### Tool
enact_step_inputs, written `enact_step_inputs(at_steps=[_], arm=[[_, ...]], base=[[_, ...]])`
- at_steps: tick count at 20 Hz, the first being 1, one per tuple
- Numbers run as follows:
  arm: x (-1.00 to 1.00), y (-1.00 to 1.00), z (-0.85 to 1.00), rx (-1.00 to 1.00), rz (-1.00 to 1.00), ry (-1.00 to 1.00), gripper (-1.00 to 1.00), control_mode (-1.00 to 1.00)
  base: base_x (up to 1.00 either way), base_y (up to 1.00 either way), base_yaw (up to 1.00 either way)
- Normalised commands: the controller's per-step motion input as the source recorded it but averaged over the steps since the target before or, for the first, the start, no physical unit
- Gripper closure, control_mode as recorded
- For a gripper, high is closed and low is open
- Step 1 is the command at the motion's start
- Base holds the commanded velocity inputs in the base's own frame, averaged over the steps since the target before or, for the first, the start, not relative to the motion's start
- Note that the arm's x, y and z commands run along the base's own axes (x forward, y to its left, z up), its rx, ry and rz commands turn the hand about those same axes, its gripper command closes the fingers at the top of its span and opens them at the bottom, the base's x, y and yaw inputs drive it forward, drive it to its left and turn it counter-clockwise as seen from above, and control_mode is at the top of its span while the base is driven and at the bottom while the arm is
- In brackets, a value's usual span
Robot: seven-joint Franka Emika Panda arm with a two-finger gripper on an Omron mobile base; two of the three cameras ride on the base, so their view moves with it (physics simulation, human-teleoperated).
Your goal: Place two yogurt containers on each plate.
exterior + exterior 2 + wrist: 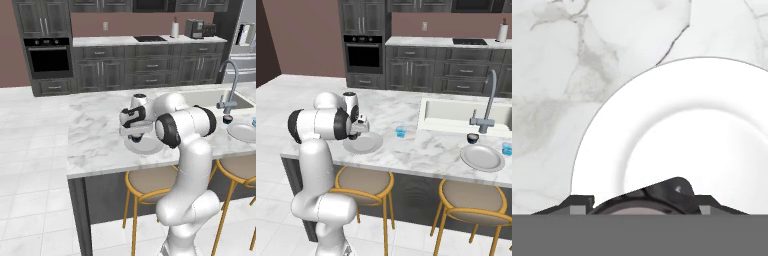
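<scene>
Marble island point(95, 135): end effector point(643, 210) grasping dark yogurt cup point(647, 197) above near plate point(712, 130), close to counter edge.

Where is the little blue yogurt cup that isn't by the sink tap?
In the right base view, the light blue cup stands on the marble counter, between the near plate and the sink.

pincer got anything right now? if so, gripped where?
Yes: the pincer is closed on a dark yogurt container, one finger on each side of its body, above the near plate. The exact contact points are hidden.
</scene>
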Motion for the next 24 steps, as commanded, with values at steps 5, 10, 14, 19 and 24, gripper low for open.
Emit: enact_step_inputs(at_steps=[5, 10, 14, 19, 24], arm=[[-0.1, 0.0, -0.01, 0.0, 0.0, 0.0, 1.0, -1.0], [0.0, 0.0, -0.08, 0.0, 0.0, 0.0, 1.0, -1.0], [0.0, 0.0, -0.09, 0.0, 0.0, 0.0, 1.0, -1.0], [0.0, 0.0, -0.03, 0.0, 0.0, 0.0, -1.0, -1.0], [0.0, 0.0, 0.0, 0.0, 0.0, 0.0, -1.0, -1.0]], base=[[0.0, 0.0, 0.0], [0.0, 0.0, 0.0], [0.0, 0.0, 0.0], [0.0, 0.0, 0.0], [0.0, 0.0, 0.0]])
